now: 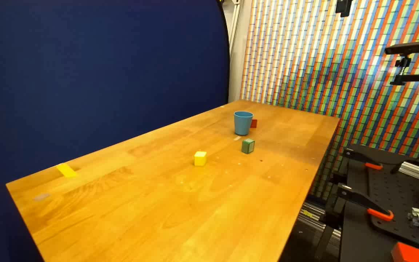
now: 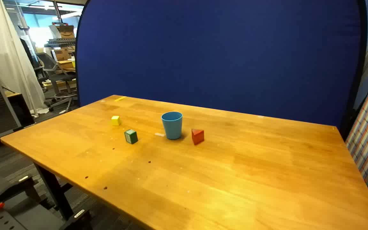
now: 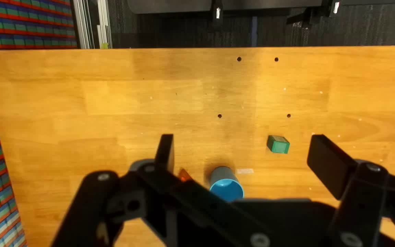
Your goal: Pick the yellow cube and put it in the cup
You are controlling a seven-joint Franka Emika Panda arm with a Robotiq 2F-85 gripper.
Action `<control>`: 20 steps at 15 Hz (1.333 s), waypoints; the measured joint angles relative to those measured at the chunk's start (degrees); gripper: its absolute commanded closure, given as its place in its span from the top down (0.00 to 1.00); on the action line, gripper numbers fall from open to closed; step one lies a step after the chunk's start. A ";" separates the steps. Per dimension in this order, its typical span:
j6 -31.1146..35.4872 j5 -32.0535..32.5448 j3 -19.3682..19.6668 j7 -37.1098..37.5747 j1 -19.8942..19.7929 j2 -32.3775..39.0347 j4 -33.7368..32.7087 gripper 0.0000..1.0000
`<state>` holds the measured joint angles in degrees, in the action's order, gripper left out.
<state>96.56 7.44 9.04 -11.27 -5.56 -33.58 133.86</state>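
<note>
The small yellow cube (image 1: 200, 158) rests on the wooden table, apart from the other objects. It also shows in an exterior view (image 2: 116, 120), and I do not see it in the wrist view. The blue cup (image 1: 243, 124) stands upright on the table, its mouth up; it also shows in an exterior view (image 2: 172, 127). In the wrist view the cup (image 3: 223, 181) is partly hidden behind the gripper's body. My gripper (image 3: 242, 145) is open, its two black fingers wide apart with nothing held between them, high above the table.
A green cube (image 2: 131, 136) sits between the yellow cube and the cup, nearer the robot side. A red block (image 2: 197, 136) stands close beside the cup. A yellow tape strip (image 1: 66, 170) lies by the table edge. A dark blue screen (image 2: 219, 57) stands behind the table.
</note>
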 measured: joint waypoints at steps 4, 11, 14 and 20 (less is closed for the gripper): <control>0.02 0.00 0.00 0.00 0.00 -0.24 -0.72 1.00; 0.02 0.00 0.00 0.00 0.00 -0.26 -0.72 1.00; 0.30 -0.37 0.04 0.00 0.08 1.55 -0.82 1.00; 8.70 -12.00 -1.28 -3.62 6.27 19.82 -3.32 1.00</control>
<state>105.26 -4.56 7.75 -14.88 0.71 -13.76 130.54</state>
